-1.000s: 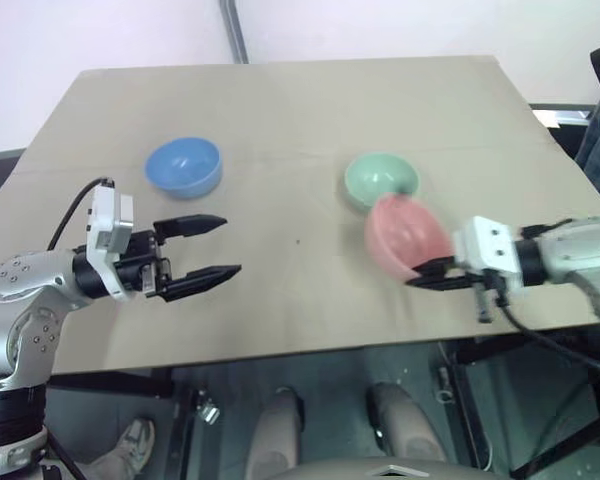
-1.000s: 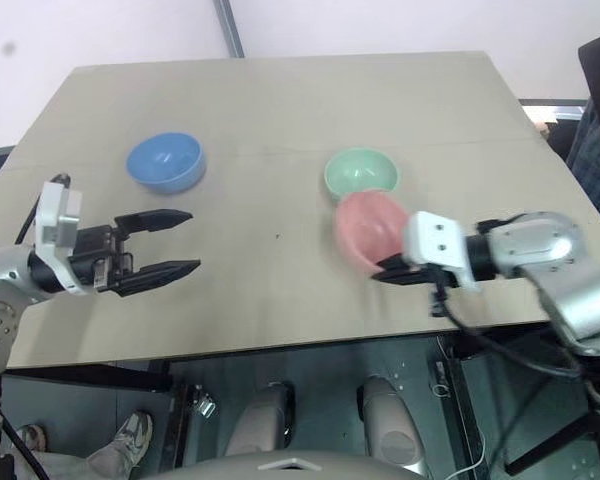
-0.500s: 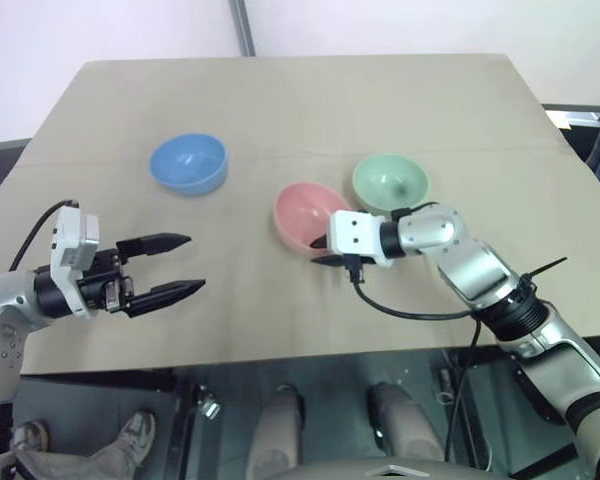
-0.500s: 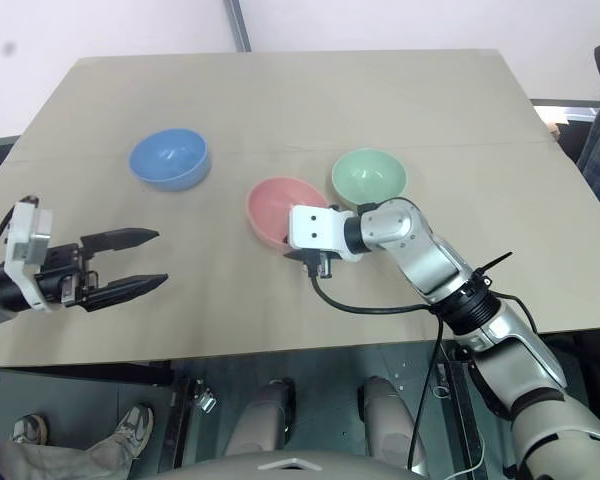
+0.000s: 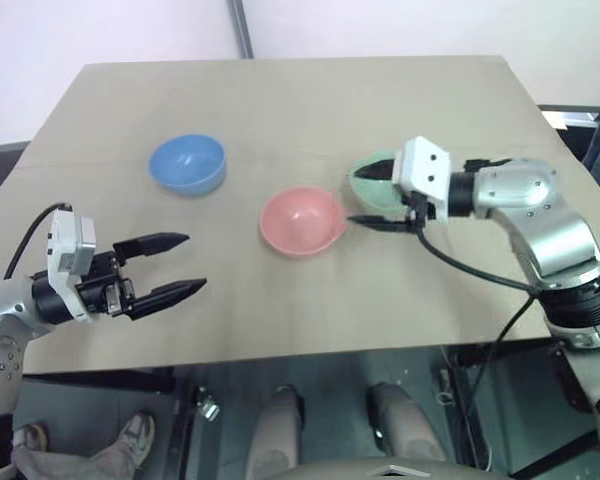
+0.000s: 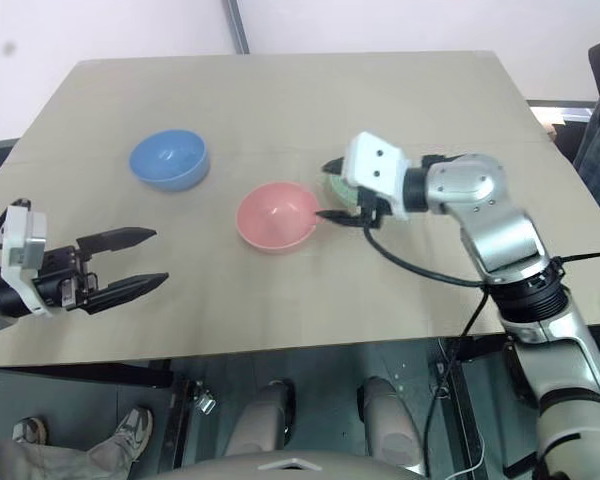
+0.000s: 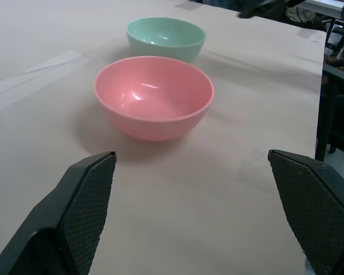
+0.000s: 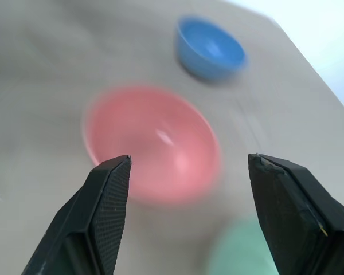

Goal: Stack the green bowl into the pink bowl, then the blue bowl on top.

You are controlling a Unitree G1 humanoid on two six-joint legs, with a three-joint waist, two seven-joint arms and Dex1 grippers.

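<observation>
Now, on a tan table (image 5: 280, 110), three bowls sit upright with their mouths facing up; being round, none has a long axis to speak of. The pink bowl (image 5: 301, 221) rests near the middle of the table, free of any grip, with the green bowl (image 5: 370, 190) just beside it toward the robot's right and a little farther back, and the blue bowl (image 5: 187, 163) well apart toward the robot's left. The right gripper (image 5: 372, 197) hangs over the green bowl, its two black fingers spread apart with nothing between them, one above the bowl's far rim and one near its front edge. The left gripper (image 5: 172, 266) waits wide open and empty near the table's front-left edge.

The risk from here appears to be the close spacing: a finger coming down between the green and pink bowls could nudge the pink one out of place. A pinch on the smooth green rim might also slip, tipping the bowl as it lifts.
</observation>
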